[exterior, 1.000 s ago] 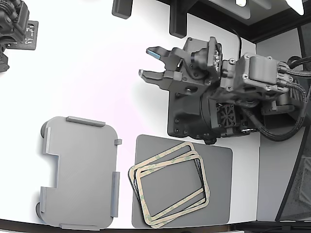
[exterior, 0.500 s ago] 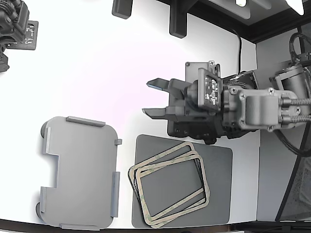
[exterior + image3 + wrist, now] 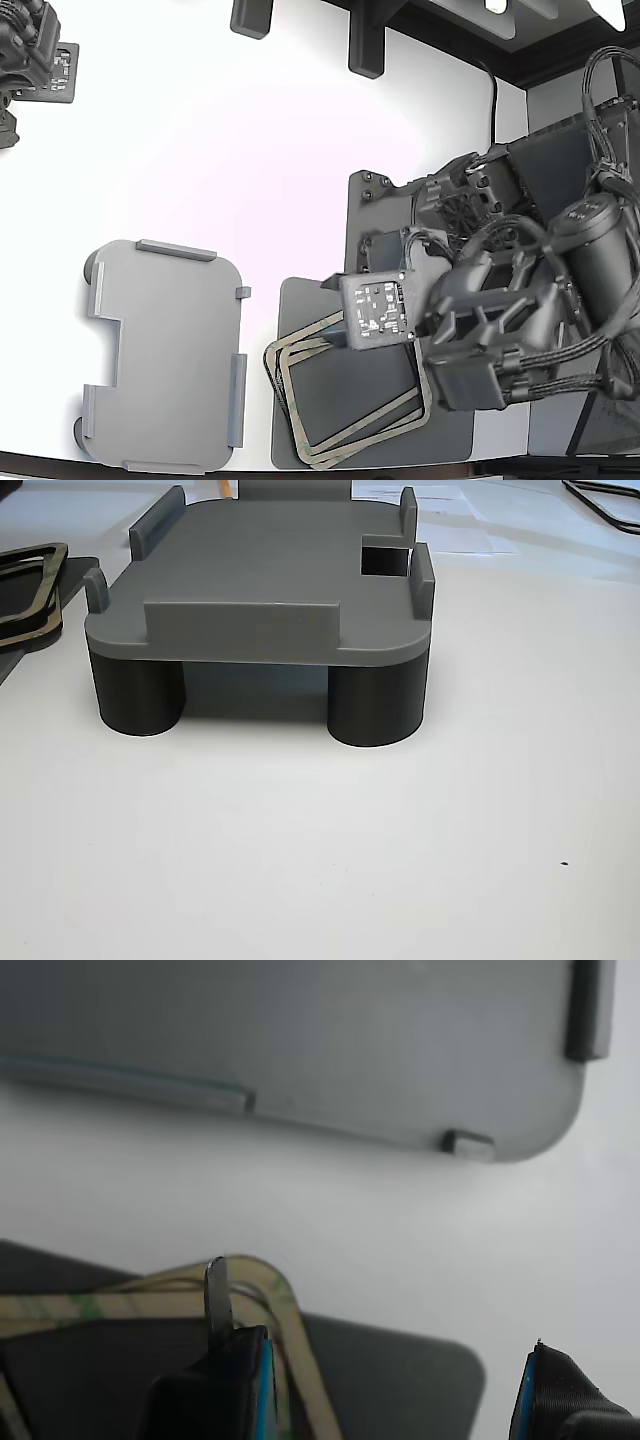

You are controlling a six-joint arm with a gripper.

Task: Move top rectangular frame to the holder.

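Pincer [image 3: 375, 1360] spread, arm angled low over top rectangular frame [image 3: 300, 352] on dark mat [image 3: 455, 425].

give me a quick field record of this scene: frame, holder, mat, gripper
frame: top of a stack on the mat, not lifted
holder: empty, on the white table, to the exterior view's left of the mat
mat: dark grey, under the stack
gripper: jaws open, low over the stack's corner nearest the holder
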